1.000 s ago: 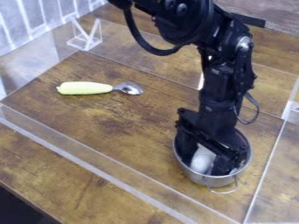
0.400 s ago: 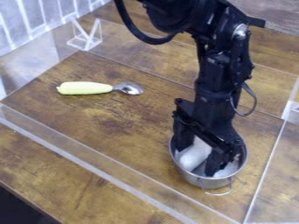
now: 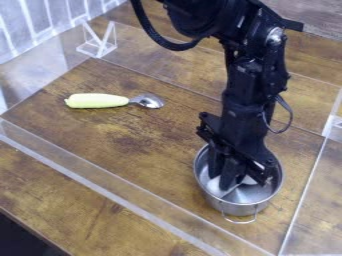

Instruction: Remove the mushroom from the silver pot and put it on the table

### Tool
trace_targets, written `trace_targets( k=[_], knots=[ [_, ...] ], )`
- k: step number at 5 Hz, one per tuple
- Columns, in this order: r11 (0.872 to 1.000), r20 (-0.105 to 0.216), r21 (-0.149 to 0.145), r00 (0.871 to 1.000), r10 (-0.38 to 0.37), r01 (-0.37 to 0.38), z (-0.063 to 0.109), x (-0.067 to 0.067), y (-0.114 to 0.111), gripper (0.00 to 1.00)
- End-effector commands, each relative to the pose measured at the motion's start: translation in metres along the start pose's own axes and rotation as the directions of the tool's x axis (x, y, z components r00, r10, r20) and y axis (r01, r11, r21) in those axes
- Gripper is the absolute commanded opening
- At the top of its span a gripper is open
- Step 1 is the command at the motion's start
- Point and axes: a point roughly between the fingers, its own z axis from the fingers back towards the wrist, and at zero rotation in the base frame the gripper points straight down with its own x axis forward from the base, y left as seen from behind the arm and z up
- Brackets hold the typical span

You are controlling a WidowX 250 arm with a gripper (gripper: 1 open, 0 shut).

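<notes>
The silver pot (image 3: 237,207) stands on the wooden table (image 3: 140,145) at the right front. My gripper (image 3: 234,177) reaches straight down into it from the black arm above. Its fingers are drawn close together around a pale piece, the off-white stem of the mushroom (image 3: 229,183). The fingers hide most of the mushroom and I do not see its cap. The pot sits flat on the table and the mushroom is still low inside it.
A yellow-green handled spoon (image 3: 98,101) lies on the table at the left. Clear acrylic panels edge the work area in front (image 3: 100,185) and at the right (image 3: 331,125). A clear stand (image 3: 96,40) is at the back left.
The gripper has risen a little from its lowest point in the pot and its fingers have gone from wide open to closed in on the mushroom's stem.
</notes>
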Motion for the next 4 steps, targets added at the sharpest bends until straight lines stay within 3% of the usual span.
trace_targets(
  k=[1, 2, 3, 4],
  knots=[
    [0.999, 0.109, 0.023, 0.993, -0.041, 0.038, 0.054, 0.005, -0.003, 0.00],
    [0.999, 0.130, 0.042, 0.991, 0.025, -0.031, 0.084, 0.013, 0.000, 0.00],
    [0.990, 0.172, 0.061, 0.978, 0.114, -0.126, 0.112, 0.027, 0.015, 0.00],
    [0.955, 0.188, 0.060, 0.943, 0.274, -0.290, 0.122, 0.039, 0.047, 0.00]
  ],
)
